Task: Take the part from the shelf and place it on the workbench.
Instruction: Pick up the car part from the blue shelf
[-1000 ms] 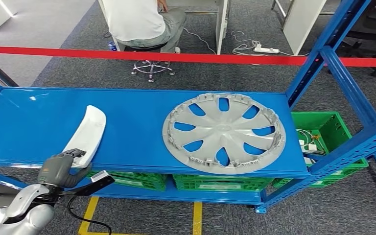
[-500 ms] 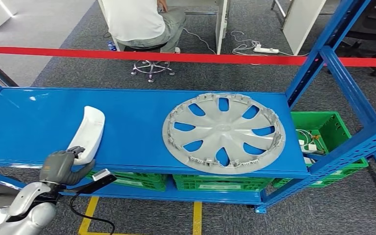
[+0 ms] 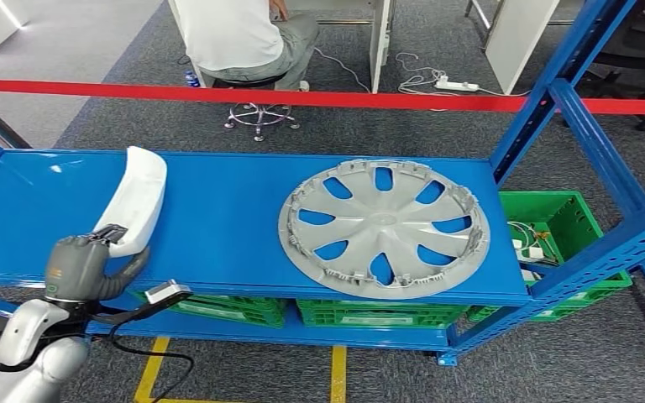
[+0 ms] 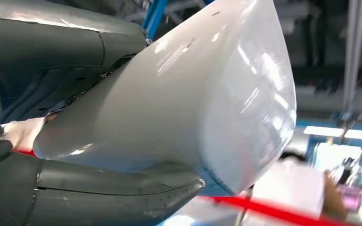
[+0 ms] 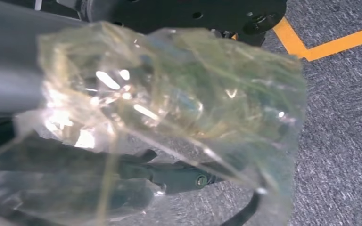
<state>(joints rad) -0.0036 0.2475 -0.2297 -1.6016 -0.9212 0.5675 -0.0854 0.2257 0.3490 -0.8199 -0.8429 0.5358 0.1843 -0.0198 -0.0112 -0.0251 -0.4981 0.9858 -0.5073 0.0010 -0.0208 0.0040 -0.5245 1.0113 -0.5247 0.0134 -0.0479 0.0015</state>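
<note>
R hand [image 5: 136, 179] blurred behind crinkled clear film [image 5: 179, 108], can't tell its state. L hand [image 3: 80, 267] clamps white part's [image 3: 134, 200] near end, left of hubcap [image 3: 384, 227] over blue shelf [image 3: 218, 210]. Grey carpet, red tape [image 3: 344, 99] beyond the shelf.

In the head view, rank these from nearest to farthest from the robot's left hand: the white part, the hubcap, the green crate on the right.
1. white part, held in the left hand.
2. hubcap, mid-shelf, to the right.
3. green crate, beyond the shelf's right end.
</note>
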